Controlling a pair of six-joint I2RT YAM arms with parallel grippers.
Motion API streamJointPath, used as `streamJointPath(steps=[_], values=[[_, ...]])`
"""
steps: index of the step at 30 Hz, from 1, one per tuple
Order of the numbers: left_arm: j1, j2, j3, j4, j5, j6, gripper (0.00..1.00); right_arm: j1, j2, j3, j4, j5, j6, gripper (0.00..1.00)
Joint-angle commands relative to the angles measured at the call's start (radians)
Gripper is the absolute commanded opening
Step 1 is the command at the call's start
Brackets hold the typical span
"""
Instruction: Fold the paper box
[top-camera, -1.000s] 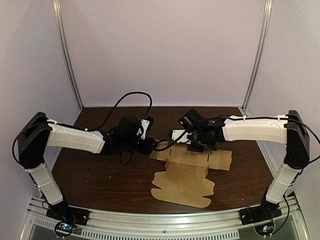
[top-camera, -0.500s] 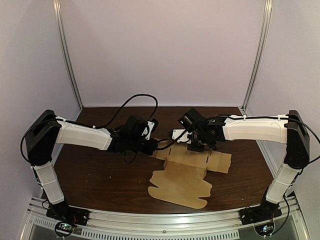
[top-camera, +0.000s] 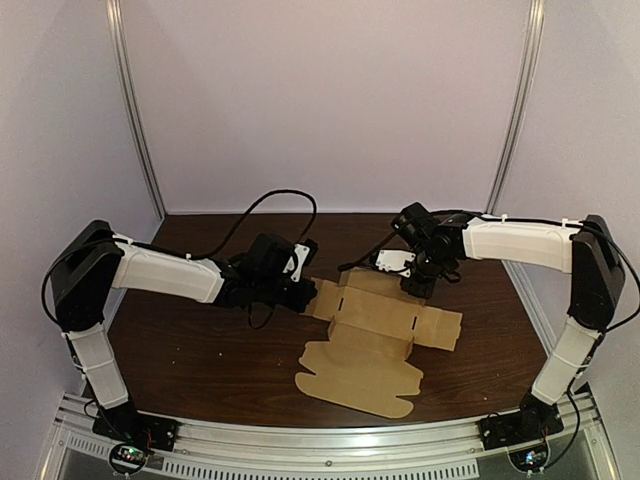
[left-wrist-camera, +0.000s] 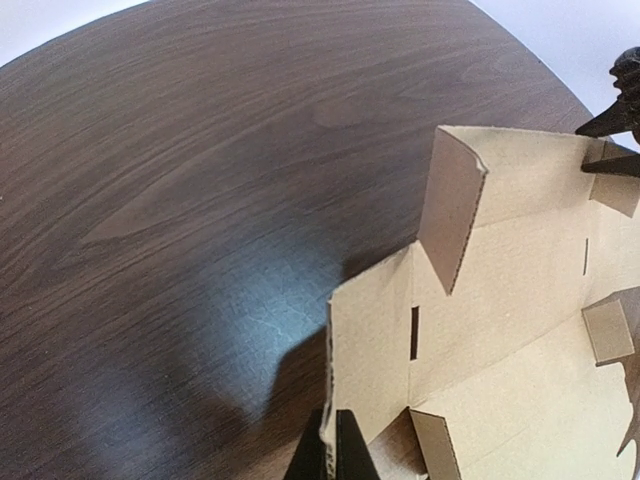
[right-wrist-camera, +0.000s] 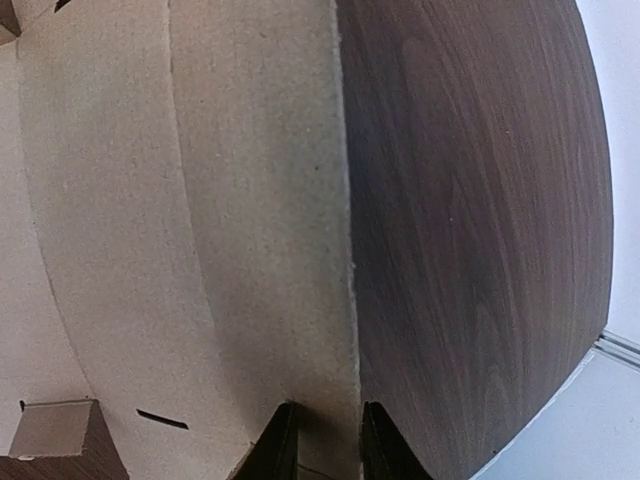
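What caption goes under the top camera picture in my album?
On a dark table, the left gripper pinches one raised flap of the cardboard box while the right gripper straddles the edge of its back panel.

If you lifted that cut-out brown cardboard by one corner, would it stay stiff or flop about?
Each panel is probably stiff: on the cardboard sheet, the flap pinched by the left pincer stands straight, unbent. Lifted, it would likely hinge at its creases rather than rise as one board. Thin and flat, it's probably light and slides easily.
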Motion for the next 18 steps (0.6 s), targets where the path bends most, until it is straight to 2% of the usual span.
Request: streamJointPath(steps=[1,6,11,13,16,18], values=[[0.0,-0.013,-0.012,0.054,0.002,0.015,0.0,-0.002,-0.019,0.025,-0.07,-0.107,0.026,0.22],[0.0,-0.024,-0.031,0.08,-0.007,0.019,0.0,-0.01,0.01,0.074,-0.16,-0.233,0.032,0.24],[-0.001,-0.038,-0.048,0.093,-0.031,0.025,0.0,-0.026,0.051,0.127,-0.224,-0.326,0.06,0.21],[0.0,-0.043,-0.053,0.098,-0.042,0.027,0.0,-0.032,0.061,0.143,-0.232,-0.33,0.072,0.19],[0.0,-0.049,-0.054,0.094,-0.058,0.029,0.0,-0.039,0.077,0.169,-0.25,-0.327,0.078,0.11],[0.0,-0.051,-0.056,0.093,-0.072,0.03,0.0,-0.042,0.092,0.184,-0.271,-0.328,0.079,0.1]])
